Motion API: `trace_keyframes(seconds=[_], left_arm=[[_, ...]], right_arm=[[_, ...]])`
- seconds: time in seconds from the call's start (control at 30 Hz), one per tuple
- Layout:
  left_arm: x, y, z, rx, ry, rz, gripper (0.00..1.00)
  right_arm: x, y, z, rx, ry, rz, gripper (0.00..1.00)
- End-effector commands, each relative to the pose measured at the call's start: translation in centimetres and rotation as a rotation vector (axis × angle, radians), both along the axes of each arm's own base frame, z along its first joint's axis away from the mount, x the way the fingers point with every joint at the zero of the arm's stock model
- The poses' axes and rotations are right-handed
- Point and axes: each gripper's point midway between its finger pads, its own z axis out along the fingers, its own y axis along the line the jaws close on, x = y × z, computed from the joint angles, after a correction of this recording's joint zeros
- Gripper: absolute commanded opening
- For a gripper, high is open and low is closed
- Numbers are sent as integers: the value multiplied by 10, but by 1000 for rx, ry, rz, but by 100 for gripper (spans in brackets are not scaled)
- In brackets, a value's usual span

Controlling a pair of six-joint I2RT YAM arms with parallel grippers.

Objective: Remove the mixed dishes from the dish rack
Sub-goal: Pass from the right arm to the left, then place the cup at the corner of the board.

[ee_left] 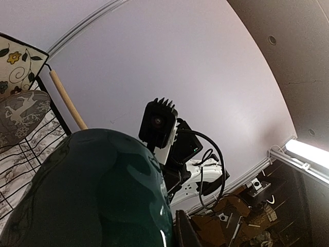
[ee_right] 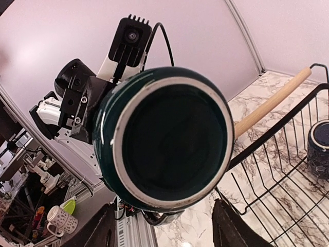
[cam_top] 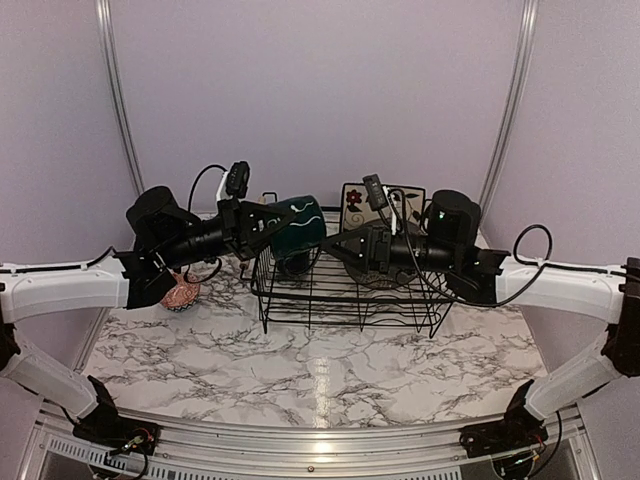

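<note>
1. Holding the teal mug [cam_top: 300, 226] on its side in the air, the left gripper [cam_top: 268, 226] looks clamped on the wall at the mug's open end. The mug hides the fingertips. It sticks out past them, over one end of the dish rack [cam_top: 350, 300].
2. The right gripper [ee_right: 169, 229] points straight at the mug's closed base. Its fingers [ee_right: 105, 229] are spread wide with nothing between them. The mug is just in front of them.
3. The 2 grippers are very near each other. If either one pushes forward, the right fingers could bump the base and knock the mug loose.
4. The mug looks smooth and shiny, so I think it could slip. Below the left fingers are the rack wires and a wooden handle [ee_right: 272, 103]. A fall there could chip it.
5. A second mug [ee_right: 320, 149] sits in the rack, low and off to one side of the right fingers. A dropped mug could hit it.
6. The grey plate [ee_left: 23, 113] and the square plate [ee_left: 18, 59] stand in the rack, out beyond the left fingertips. A big swing that way could tip them.
7. The small bowl [cam_top: 182, 294] is on the table [cam_top: 320, 380], back behind the left fingers and under that arm. Putting the mug down there too fast could crack both.
</note>
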Motion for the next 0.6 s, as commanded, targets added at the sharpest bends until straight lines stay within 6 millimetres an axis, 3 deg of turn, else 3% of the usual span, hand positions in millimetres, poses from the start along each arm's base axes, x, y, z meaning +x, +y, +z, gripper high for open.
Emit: trace_keyframes(seconds=[0.0,0.1,0.17,0.33,0.47,0.57], left_arm=[[-4,19,34,39,-138,80,0],[8,35,25,186,-151,196,0],[22,56,16,335,-158,340,0],[50,135,1,705,-163,731,0],[54,194,-19,979,-137,934,0],[52,227,-30,1140,-117,1024,0]], right_arm=[[3,-7,21,25,-71,-45,63],[5,-9,21,15,-75,-61,64],[7,-10,19,5,-74,-71,64],[10,-11,18,-4,-76,-86,65],[13,-10,17,-16,-75,-91,65],[15,-10,16,-29,-77,-99,65]])
